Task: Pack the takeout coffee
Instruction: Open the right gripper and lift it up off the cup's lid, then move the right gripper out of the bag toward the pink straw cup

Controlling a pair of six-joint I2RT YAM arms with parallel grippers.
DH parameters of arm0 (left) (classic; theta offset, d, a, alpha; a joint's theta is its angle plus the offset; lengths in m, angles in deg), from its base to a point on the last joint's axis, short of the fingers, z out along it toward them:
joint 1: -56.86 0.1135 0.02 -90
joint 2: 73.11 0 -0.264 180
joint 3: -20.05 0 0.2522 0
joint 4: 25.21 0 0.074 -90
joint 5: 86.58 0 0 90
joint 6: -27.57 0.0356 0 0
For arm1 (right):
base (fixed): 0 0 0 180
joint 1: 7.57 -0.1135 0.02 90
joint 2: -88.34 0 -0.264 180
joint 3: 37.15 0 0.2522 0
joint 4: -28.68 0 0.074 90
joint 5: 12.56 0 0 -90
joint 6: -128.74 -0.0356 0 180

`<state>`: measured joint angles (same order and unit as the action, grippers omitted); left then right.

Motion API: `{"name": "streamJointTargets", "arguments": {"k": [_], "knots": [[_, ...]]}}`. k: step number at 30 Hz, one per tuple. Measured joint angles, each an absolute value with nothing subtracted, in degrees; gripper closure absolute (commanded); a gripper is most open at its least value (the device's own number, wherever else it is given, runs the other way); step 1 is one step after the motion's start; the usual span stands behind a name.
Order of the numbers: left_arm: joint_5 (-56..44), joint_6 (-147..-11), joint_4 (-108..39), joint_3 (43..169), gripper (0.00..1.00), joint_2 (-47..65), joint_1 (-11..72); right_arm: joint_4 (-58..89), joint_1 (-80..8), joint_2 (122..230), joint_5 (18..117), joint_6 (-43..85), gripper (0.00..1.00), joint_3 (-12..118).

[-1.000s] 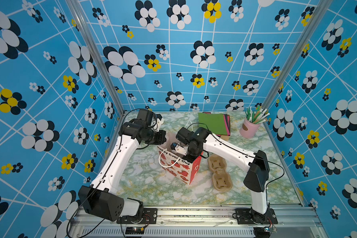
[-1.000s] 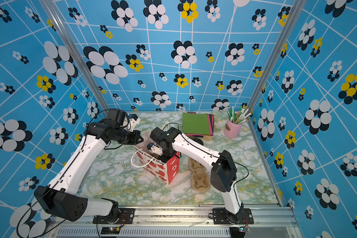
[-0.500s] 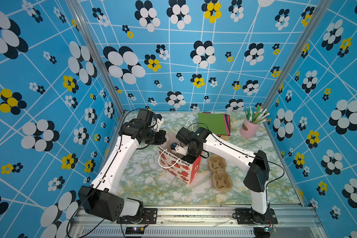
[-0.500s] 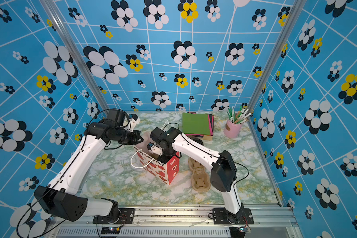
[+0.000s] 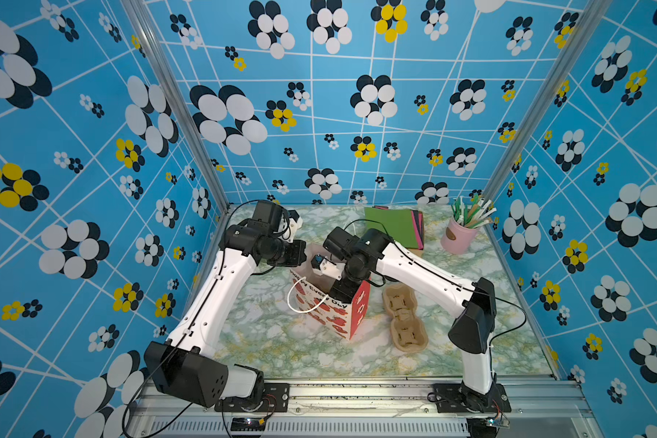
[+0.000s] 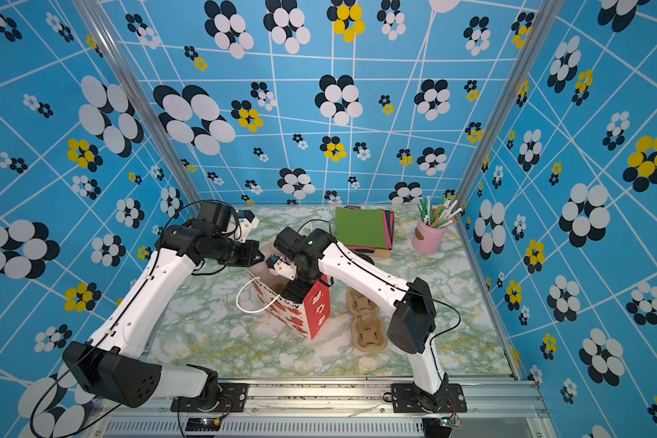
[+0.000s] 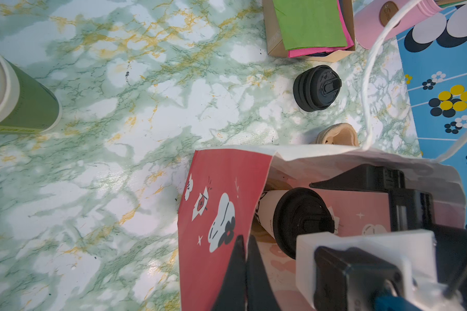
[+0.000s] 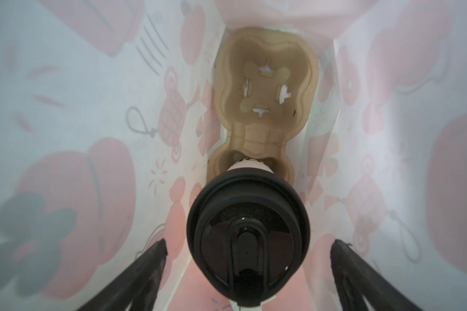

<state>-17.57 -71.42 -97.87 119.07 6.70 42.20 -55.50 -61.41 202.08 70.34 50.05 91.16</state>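
The takeout coffee (image 8: 248, 231), a white cup with a black sip lid, stands inside the red-and-white gift bag (image 5: 330, 311) (image 6: 315, 303). Its base sits in one pocket of a brown cardboard carrier (image 8: 264, 88) on the bag's floor. My right gripper (image 8: 250, 242) is down in the bag and open, with a finger on each side of the lid and clear of it. In the left wrist view the coffee (image 7: 299, 218) shows through the bag's mouth. My left gripper (image 7: 244, 238) is shut on the rim of the bag's red side wall (image 7: 221, 188).
A stack of black lids (image 7: 316, 87) and a green cup stack (image 7: 19, 102) stand on the marble table. A box of coloured napkins (image 5: 395, 223) and a pink pot of straws (image 5: 461, 231) are at the back right. A second cardboard carrier (image 5: 404, 318) lies right of the bag.
My right gripper's jaws have spread wider around the coffee inside the bag. The right arm has risen slightly; the left arm has not visibly shifted in the top views.
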Motion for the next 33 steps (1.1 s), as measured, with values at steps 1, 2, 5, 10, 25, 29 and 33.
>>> {"name": "streamJointTargets", "arguments": {"k": [1, 2, 5, 10, 25, 29, 33], "knots": [[-17.5, -71.4, -97.9, 119.1, 1.0, 6.7, 42.2, -55.6, -61.4, 202.1, 70.3, 50.1, 0.01, 91.6], [-17.5, -71.4, -97.9, 119.1, 1.0, 6.7, 42.1, -55.8, -61.4, 202.1, 70.2, 50.1, 0.01, 92.1], [-17.5, -71.4, -97.9, 119.1, 1.0, 6.7, 41.8, -56.6, -61.4, 202.1, 70.2, 50.1, 0.01, 93.6], [-17.1, -71.4, -97.9, 119.1, 1.0, 6.7, 41.8, -57.9, -61.4, 202.1, 70.2, 50.1, 0.01, 96.6], [-16.6, -71.2, -97.9, 119.1, 1.0, 6.7, 41.8, -59.9, -61.4, 198.8, 70.2, 50.1, 0.01, 105.1], [-16.6, -71.2, -97.9, 119.1, 1.0, 6.7, 41.8, -59.9, -61.4, 197.2, 70.1, 50.1, 0.01, 107.5], [-16.7, -71.2, -98.1, 119.1, 1.0, 6.7, 41.7, -59.5, -61.4, 194.8, 70.0, 49.7, 0.05, 108.8]]}}
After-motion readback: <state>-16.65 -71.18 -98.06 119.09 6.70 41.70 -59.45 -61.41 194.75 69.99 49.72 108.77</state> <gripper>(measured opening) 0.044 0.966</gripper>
